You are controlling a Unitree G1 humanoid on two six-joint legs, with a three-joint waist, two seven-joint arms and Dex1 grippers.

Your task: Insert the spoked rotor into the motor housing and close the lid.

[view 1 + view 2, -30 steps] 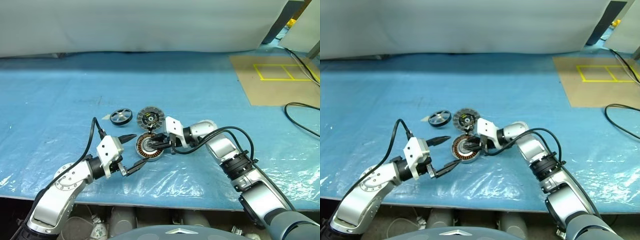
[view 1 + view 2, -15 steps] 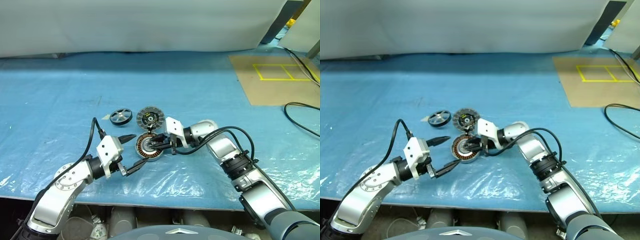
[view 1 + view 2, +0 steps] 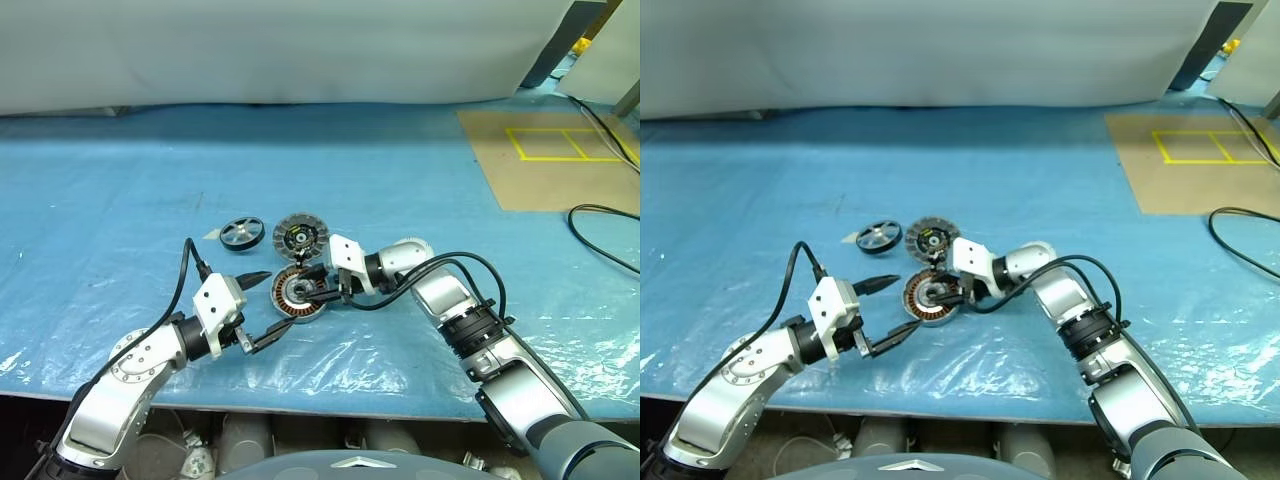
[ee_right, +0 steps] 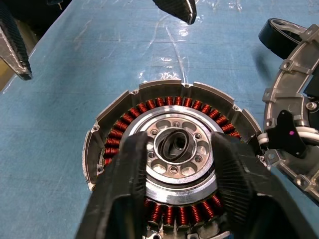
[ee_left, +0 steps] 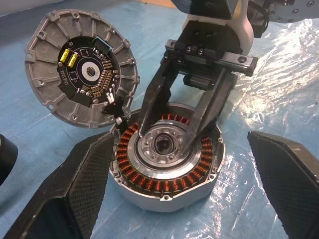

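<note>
The motor housing (image 3: pixel 298 293), a silver rim around copper windings, lies flat on the blue sheet. My right gripper (image 3: pixel 310 289) reaches in from the right and is open. Its fingertips (image 5: pixel 143 130) rest on the pale centre ring on either side of the hub bore (image 4: pixel 175 143) and hold nothing. The lid (image 3: pixel 301 238) leans just behind the housing, its ribbed face with the black centre showing (image 5: pixel 84 74). Left of the lid lies the spoked rotor (image 3: pixel 242 234). My left gripper (image 3: pixel 270 304) stands wide open at the housing's near left, apart from it.
Wrinkled clear plastic covers the blue table (image 3: pixel 120 200). A brown board with a yellow taped square (image 3: pixel 560 150) lies at the back right, with a black cable (image 3: pixel 605 215) beside it. A white cloth (image 3: pixel 300 50) hangs along the back. The table's front edge (image 3: pixel 400 408) is close below both arms.
My right gripper's fingers have spread apart over the housing's centre. The left arm and the three discs have stayed where they were.
</note>
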